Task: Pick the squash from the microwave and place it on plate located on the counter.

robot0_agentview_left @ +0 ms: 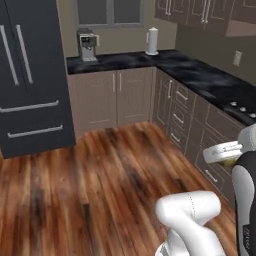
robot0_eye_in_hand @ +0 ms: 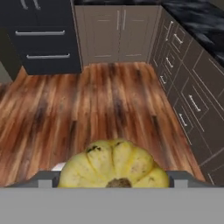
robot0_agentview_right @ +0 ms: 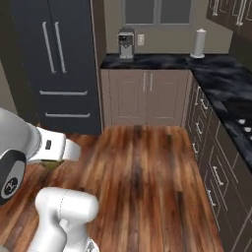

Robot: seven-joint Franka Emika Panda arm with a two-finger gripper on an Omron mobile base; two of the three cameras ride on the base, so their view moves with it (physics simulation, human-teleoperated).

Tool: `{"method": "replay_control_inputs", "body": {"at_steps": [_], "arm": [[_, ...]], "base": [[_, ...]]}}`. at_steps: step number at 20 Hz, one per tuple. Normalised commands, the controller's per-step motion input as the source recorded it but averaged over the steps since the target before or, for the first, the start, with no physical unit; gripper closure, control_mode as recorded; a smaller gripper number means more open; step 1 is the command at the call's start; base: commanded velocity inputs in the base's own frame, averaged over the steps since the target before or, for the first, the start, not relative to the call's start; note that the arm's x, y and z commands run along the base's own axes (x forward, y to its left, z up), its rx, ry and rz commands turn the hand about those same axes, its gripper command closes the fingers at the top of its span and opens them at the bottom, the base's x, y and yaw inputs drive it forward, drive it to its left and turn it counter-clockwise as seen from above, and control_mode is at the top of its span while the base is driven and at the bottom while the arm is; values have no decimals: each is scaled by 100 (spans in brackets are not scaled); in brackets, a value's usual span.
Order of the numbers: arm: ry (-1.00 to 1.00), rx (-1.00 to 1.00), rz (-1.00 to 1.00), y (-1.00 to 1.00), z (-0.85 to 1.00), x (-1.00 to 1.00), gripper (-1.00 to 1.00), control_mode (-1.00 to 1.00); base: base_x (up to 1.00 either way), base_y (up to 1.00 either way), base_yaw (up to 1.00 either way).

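The squash (robot0_eye_in_hand: 113,168), a ribbed yellow-green lump, sits at the bottom of the hand view with my gripper (robot0_eye_in_hand: 113,183) shut on it; a grey finger (robot0_eye_in_hand: 43,179) shows on each side. A sliver of the squash (robot0_agentview_left: 231,162) peeks out under the white hand in the left base view, and in the right base view the squash (robot0_agentview_right: 51,164) is likewise just visible. The hand hangs above the wooden floor, apart from the black marble counter (robot0_agentview_left: 200,75), which runs along the right wall. The microwave and the plate are out of view.
A black fridge (robot0_agentview_left: 30,75) stands at the left. On the far counter are a coffee machine (robot0_agentview_left: 87,45) and a paper towel roll (robot0_agentview_left: 152,41). Brown drawers (robot0_eye_in_hand: 188,109) line the right side. Open wooden floor (robot0_agentview_left: 100,170) lies ahead.
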Motion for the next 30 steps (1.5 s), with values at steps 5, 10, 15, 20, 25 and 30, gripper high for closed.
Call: {"method": "replay_control_inputs", "body": {"at_steps": [5, 10, 15, 20, 25, 30], "arm": [[0, 0, 0, 0, 0, 0, 100, 100], [0, 0, 0, 0, 0, 0, 100, 100], [0, 0, 0, 0, 0, 0, 100, 100], [0, 0, 0, 0, 0, 0, 100, 100], [0, 0, 0, 0, 0, 0, 100, 100], [0, 0, 0, 0, 0, 0, 100, 100]], "base": [[82, -29, -41], [52, -10, -61], [26, 0, -75], [22, 21, -80], [27, 36, -80], [32, 34, -78]]}}
